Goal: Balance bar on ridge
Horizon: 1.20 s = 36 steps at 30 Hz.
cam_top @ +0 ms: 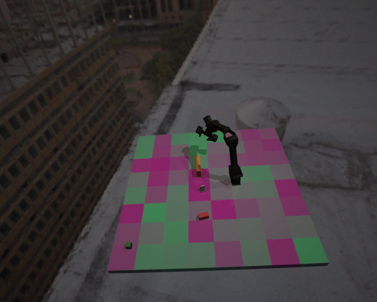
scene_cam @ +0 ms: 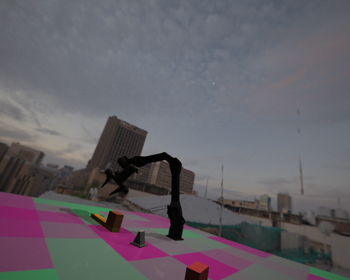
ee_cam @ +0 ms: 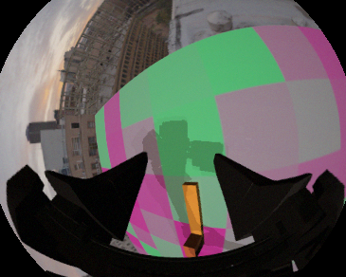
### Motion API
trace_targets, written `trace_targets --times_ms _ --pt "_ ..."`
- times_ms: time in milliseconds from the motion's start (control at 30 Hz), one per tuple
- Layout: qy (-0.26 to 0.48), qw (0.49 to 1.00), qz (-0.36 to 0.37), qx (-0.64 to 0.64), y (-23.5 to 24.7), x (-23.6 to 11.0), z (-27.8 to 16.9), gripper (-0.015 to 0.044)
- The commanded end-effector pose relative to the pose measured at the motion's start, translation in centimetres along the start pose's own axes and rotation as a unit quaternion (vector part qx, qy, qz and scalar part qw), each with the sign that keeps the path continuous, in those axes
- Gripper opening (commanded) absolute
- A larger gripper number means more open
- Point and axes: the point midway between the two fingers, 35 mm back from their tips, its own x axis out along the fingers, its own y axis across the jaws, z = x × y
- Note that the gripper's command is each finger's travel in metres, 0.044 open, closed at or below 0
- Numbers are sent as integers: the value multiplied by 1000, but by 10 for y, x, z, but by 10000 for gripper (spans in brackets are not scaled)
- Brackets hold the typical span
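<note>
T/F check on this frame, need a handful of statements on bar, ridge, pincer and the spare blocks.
1. The pincer is open and holds nothing. True.
2. The orange bar already rests across the grey ridge. False: it lies on the table, apart from the ridge.
3. The pincer hangs in the air above the bar's far end, not touching it. True.
4. The red block sits on top of the ridge. False: it stands on the table, nearer the top camera than the ridge.
5. A small green block sits near a table corner, far from the arm. True.
</note>
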Motion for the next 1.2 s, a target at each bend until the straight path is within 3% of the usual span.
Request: trace_targets --times_ms 0,533,1167 --pt "23 1000 -20 -7 9 -1 -22 315" --pt "112 986 -108 -66 26 -14 -117 315" --pt "174 947 -228 -146 19 -57 -206 315"
